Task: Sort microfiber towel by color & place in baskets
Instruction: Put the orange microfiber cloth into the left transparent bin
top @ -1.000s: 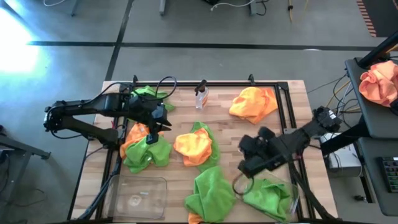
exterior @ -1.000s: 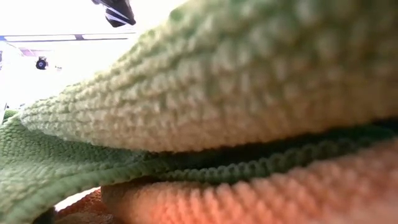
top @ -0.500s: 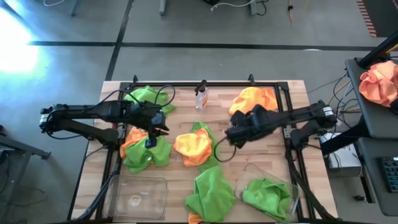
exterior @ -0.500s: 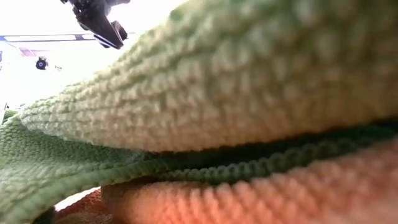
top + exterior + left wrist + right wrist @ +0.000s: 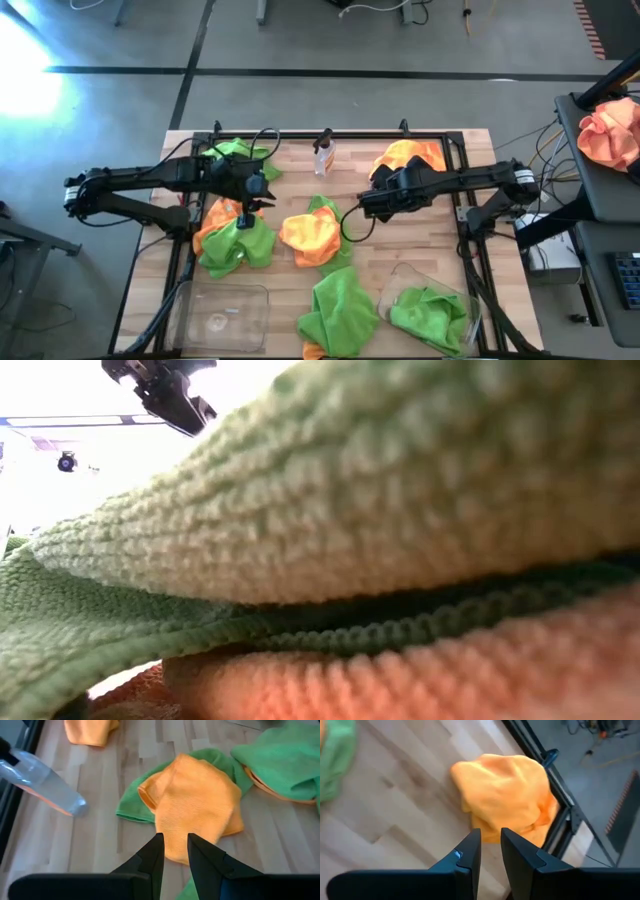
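Note:
Lime green and orange microfiber towels lie spread on the wooden table. One orange towel [image 5: 410, 160] lies at the far right. Another orange towel [image 5: 195, 805] rests on a green one [image 5: 132, 805] at the centre. An orange-and-green heap [image 5: 235, 238] lies at the left. A green towel [image 5: 432, 315] lies in the right basket [image 5: 400, 275]. The left basket [image 5: 222, 312] holds no towel. My left gripper [image 5: 173, 849] hovers above the left heap, narrowly open and holding nothing. My right gripper [image 5: 490, 845] hovers beside the far orange towel [image 5: 505, 795], narrowly open and holding nothing.
A clear spray bottle [image 5: 323, 155] stands at the far middle. A green towel [image 5: 235, 152] lies at the far left, another [image 5: 340, 310] near the front edge. That front towel [image 5: 400, 490] fills the low view. A black frame [image 5: 462, 170] rims the table.
My right gripper has swung from above the right basket toward the table's far edge and centre. It now hangs by the far orange towel. My left gripper has sunk a little over the left heap. No towel has moved.

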Controlling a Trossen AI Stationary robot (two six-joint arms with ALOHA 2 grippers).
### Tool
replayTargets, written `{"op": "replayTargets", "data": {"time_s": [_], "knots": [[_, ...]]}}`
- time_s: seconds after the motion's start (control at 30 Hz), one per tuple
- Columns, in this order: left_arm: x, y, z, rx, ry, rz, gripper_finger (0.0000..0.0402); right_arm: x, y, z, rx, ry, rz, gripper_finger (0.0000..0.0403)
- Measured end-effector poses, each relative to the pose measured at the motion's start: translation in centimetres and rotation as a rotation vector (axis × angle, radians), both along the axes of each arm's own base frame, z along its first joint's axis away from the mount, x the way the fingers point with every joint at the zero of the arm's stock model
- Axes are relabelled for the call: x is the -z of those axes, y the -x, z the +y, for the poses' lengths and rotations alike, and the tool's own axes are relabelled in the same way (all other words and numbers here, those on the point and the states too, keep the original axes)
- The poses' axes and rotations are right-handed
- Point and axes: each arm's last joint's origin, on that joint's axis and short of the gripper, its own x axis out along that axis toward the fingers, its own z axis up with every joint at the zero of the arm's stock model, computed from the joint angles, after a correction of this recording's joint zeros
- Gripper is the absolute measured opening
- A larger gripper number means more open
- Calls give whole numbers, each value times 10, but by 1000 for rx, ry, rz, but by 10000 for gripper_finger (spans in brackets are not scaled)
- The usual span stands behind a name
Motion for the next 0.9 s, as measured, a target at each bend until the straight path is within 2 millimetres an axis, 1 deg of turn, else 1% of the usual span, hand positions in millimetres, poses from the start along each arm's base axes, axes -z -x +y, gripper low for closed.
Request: {"op": "replayTargets", "data": {"time_s": [0.13, 0.3, 0.47, 0.6, 0.73, 0.9], "knots": [[-2, -3, 2, -17, 7, -34, 70, 13, 3, -8, -13, 4, 82, 68], [-8, -7, 2, -48, 29, -109, 70, 36, 11, -19, -34, -4, 217, 68], [-16, -13, 4, -69, 18, -216, 70, 60, 21, -31, -14, 74, 306, 68], [-24, -15, 6, -109, -4, -266, 70, 81, 22, -39, 9, 94, 277, 68], [-32, -15, 7, -135, 13, -287, 70, 100, 18, -40, -18, 63, 222, 68], [-43, -15, 8, -141, 15, -312, 70, 114, 16, -41, -47, 0, 157, 68]]}}
